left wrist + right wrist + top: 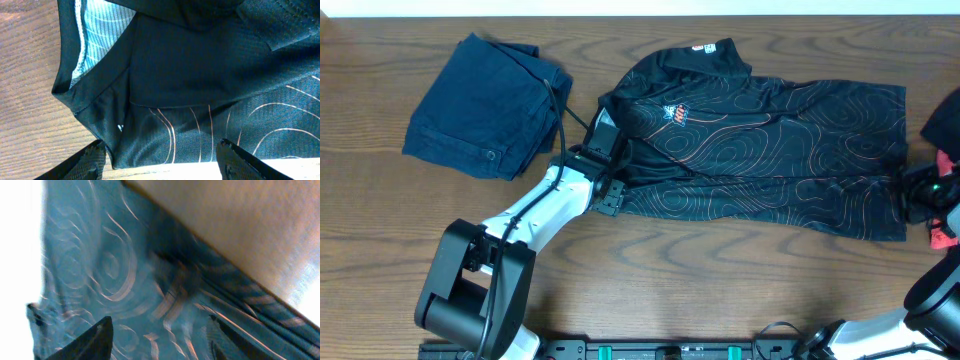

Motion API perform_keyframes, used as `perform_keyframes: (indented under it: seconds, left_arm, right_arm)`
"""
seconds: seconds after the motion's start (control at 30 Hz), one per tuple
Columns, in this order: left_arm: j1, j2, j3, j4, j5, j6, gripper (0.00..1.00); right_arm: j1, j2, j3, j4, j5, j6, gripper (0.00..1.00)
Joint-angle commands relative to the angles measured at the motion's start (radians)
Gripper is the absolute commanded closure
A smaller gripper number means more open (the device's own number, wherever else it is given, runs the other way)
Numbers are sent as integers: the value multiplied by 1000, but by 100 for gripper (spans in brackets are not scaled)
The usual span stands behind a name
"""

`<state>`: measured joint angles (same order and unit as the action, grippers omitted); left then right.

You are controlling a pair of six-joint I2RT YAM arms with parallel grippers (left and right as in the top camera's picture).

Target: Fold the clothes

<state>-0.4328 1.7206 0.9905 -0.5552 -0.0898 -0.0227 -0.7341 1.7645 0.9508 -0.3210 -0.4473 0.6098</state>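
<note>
While the jersey (770, 140) lies spread on the counter (720, 280), left gripper (160, 150) gapes over its collar end and right gripper (160, 330) gapes at the hem. Risk: a pinch catches one layer only, so fabric bunches or slips mid-fold.

Jersey (125, 280) blurred in the right wrist view; red garment (950, 162) cut off at overhead's edge
</note>
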Motion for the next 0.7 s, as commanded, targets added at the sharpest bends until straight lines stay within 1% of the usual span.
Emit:
perform_keyframes:
  seconds: [0.0,0.07,0.13,0.2,0.27,0.37,0.53,0.67]
  left_arm:
    - [6,4,-6,-6,-19,-5,27]
    - [6,4,-6,-6,-19,-5,27]
    - [6,4,-6,-5,-19,-5,27]
    - [6,4,-6,-5,-19,-5,27]
    - [6,4,-6,-5,-19,-5,27]
    - [6,4,-6,-5,-19,-5,27]
    - [6,4,-6,-5,-19,-5,27]
    - [6,4,-6,-5,-19,-5,27]
  right_arm:
    - [-34,5,11,-68,76,-113,53]
    - [-58,5,11,-92,81,-157,59]
    - [-77,5,11,-120,82,-193,59]
    - [-98,5,11,-154,95,-193,57]
    - [-113,5,11,-187,124,-193,57]
    - [-119,5,11,-238,130,-192,60]
    - [-119,5,11,-312,162,-192,61]
    - [-120,5,11,-358,252,-169,68]
